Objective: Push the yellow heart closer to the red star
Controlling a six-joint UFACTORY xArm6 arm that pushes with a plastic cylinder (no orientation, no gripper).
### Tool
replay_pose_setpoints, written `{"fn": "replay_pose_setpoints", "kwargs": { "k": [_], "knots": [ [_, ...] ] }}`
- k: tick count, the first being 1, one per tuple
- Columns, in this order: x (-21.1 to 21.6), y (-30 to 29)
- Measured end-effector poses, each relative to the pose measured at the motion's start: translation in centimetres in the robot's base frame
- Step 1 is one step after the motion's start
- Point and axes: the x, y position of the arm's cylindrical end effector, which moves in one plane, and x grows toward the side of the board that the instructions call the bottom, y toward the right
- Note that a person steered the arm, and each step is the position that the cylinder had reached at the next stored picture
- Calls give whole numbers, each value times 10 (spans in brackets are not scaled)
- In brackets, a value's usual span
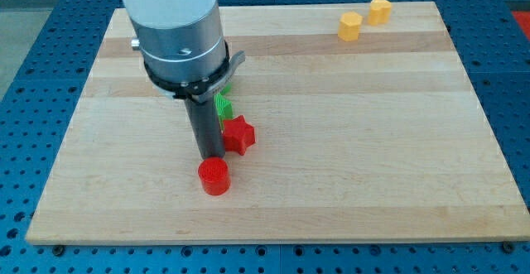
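Observation:
The red star (239,134) lies left of the board's middle. A red cylinder (214,176) stands just below and left of it. My tip (211,155) is between them, close to the star's left side and just above the cylinder. Two yellow blocks lie at the view's top right; the left one (350,26) and the right one (379,11) are close together, and I cannot tell which is the heart. A green block (223,105) sits right above the star, partly hidden behind the rod.
The wooden board (373,158) rests on a blue perforated table. The arm's large grey body (178,34) covers the upper left part of the board.

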Motion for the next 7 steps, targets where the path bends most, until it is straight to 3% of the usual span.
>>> {"fn": "replay_pose_setpoints", "kwargs": {
  "k": [1, 3, 5, 7],
  "knots": [
    [-22, 1],
    [-23, 63],
    [-24, 84],
    [-64, 104]
  ]
}}
